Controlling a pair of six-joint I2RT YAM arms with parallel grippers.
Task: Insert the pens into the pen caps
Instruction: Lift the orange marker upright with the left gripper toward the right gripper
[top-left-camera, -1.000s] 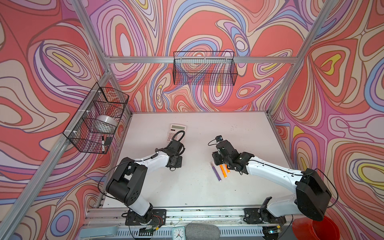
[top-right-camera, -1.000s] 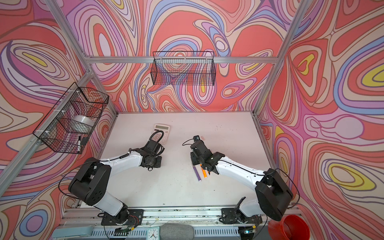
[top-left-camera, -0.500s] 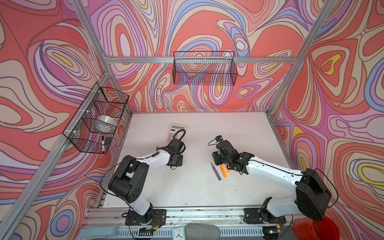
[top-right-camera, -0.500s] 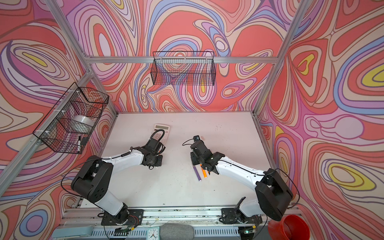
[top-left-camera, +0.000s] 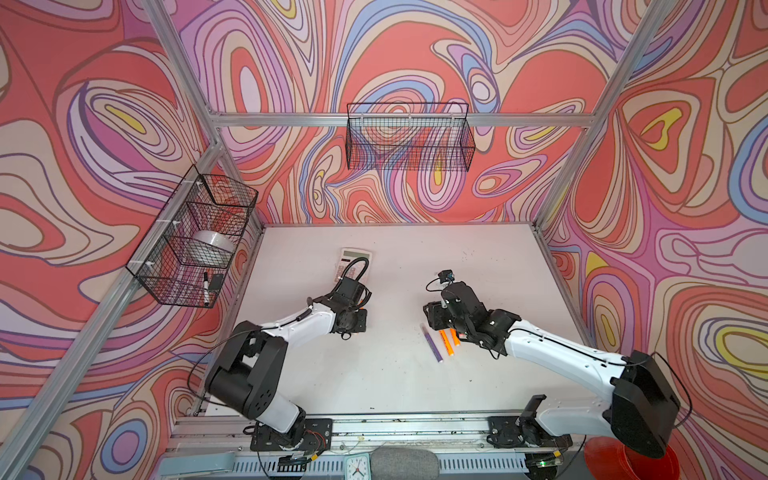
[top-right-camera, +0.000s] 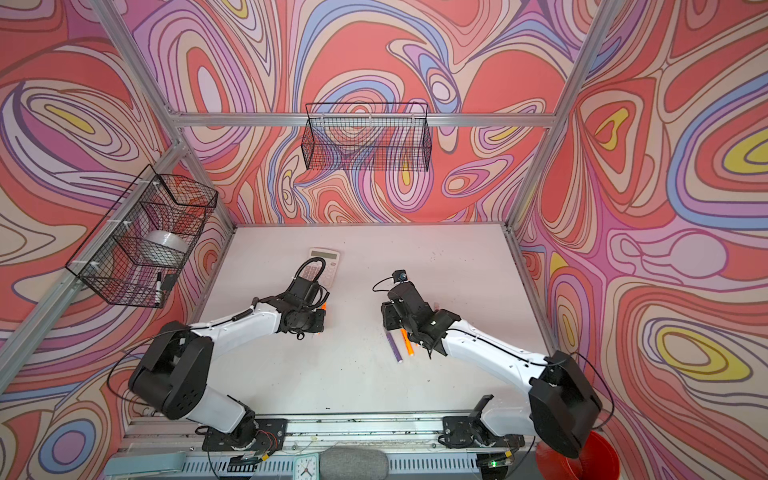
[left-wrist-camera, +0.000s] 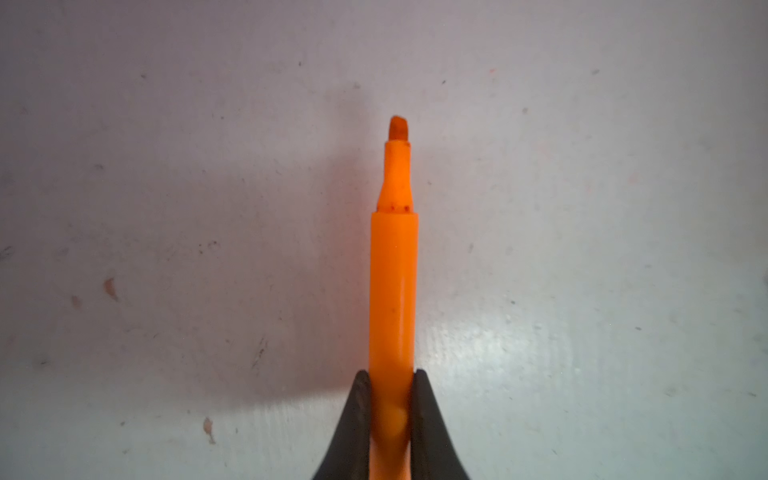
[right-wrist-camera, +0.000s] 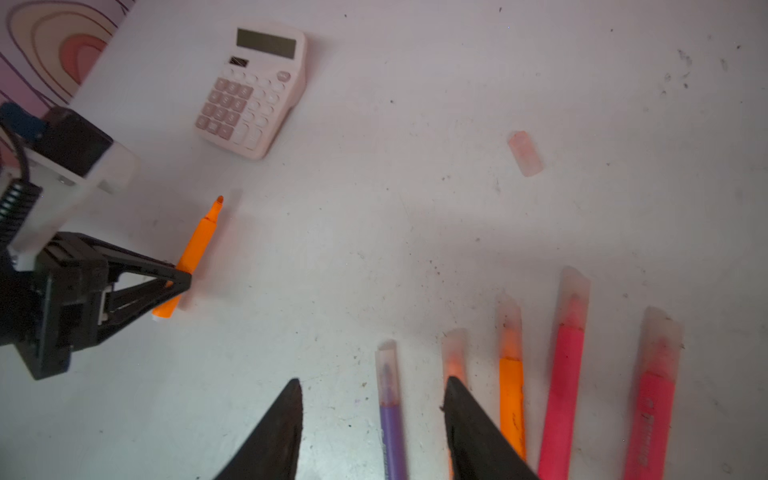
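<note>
Shifted slightly since a second ago, the left gripper (left-wrist-camera: 390, 376) now clamps the last uncapped orange pen (left-wrist-camera: 393, 270); the right gripper (right-wrist-camera: 372, 380) hangs open-jawed over five capped pens (right-wrist-camera: 562, 395), one loose cap (right-wrist-camera: 525, 153) remaining.

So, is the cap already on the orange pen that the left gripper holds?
No. The left wrist view shows the orange pen clamped in the left gripper with its chisel tip bare.

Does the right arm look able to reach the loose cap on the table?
Probably yes: the right gripper is open, and the loose cap lies alone on bare table just past it.
</note>
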